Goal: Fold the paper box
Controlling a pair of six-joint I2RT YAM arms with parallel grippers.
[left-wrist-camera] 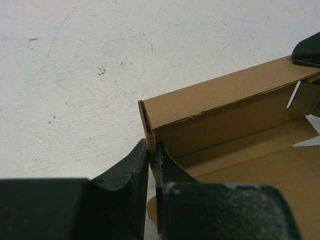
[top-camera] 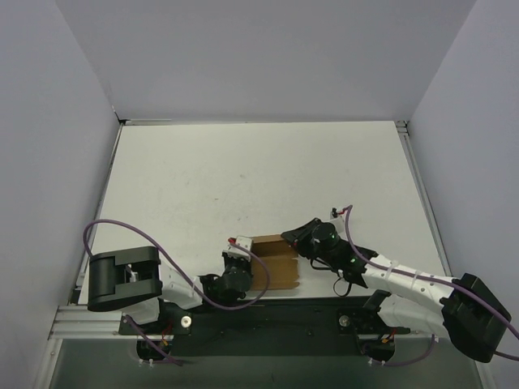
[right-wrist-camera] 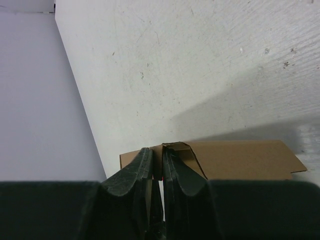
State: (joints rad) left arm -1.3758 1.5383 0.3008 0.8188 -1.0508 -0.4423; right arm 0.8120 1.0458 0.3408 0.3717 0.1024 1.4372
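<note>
The paper box is a brown cardboard piece, partly folded, lying on the white table near its front edge, between my two arms. My left gripper is at its left end, and in the left wrist view it is shut on the corner of the raised side wall of the box. My right gripper is at the far right corner. In the right wrist view it is shut on an upright cardboard flap of the box. The box floor shows inside the wall.
White walls enclose the table on the left, back and right. A metal rail with the arm bases runs along the near edge. Purple cables loop over both arms. One right finger shows in the left wrist view.
</note>
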